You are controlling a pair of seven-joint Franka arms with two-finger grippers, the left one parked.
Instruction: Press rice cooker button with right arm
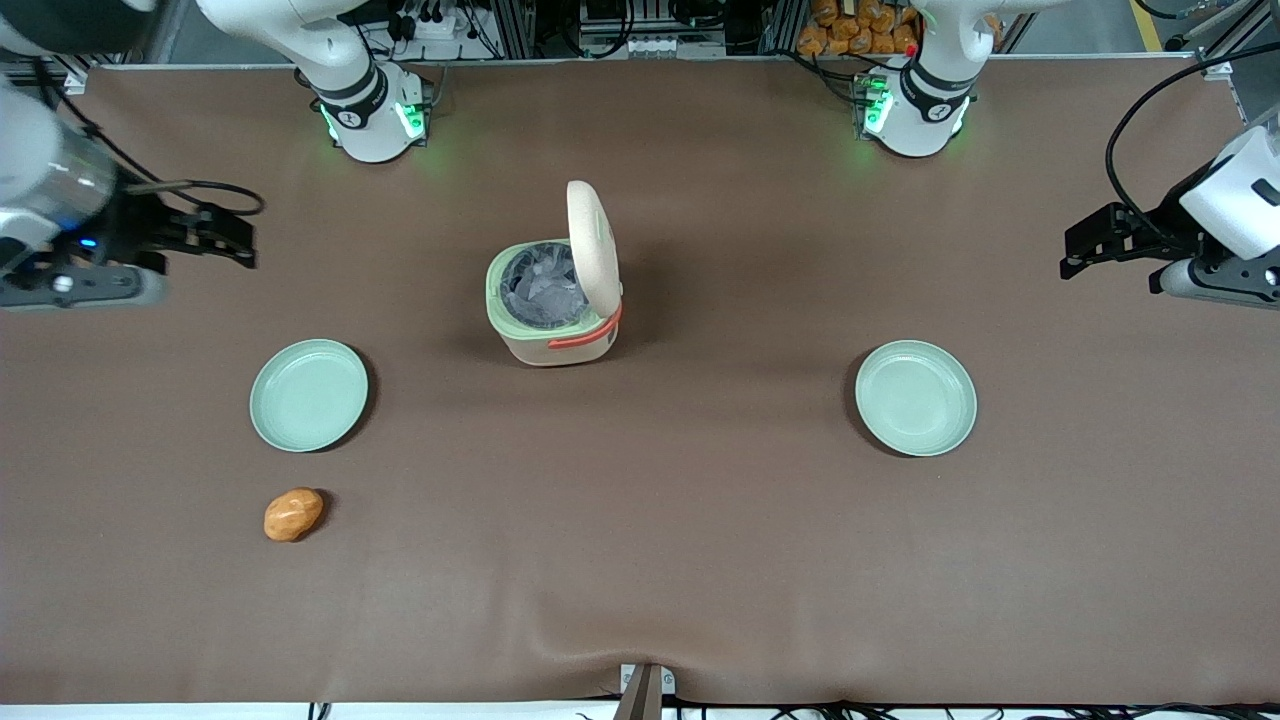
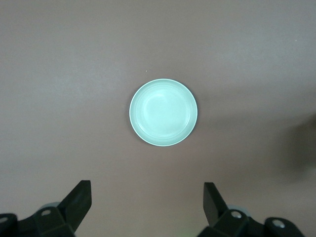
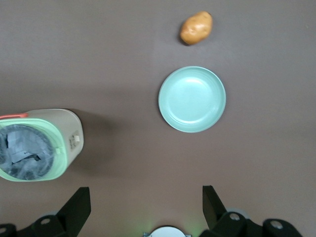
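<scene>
Front view, going across from the working arm's end: the right arm [image 1: 50, 190] hangs up above the brown table [image 1: 640, 560] with its gripper [image 1: 225, 238] spread wide open and holding nothing, well away from everything. A mint plate [image 1: 309, 395] sits below it with an orange lump [image 1: 294, 514] just nearer the camera. Mid-table is the rice cooker [image 1: 553, 300], lid flipped up, grey crumpled stuff inside, coral handle facing the camera, and toward the parked arm's end sits a second mint plate [image 1: 916, 397].
</scene>
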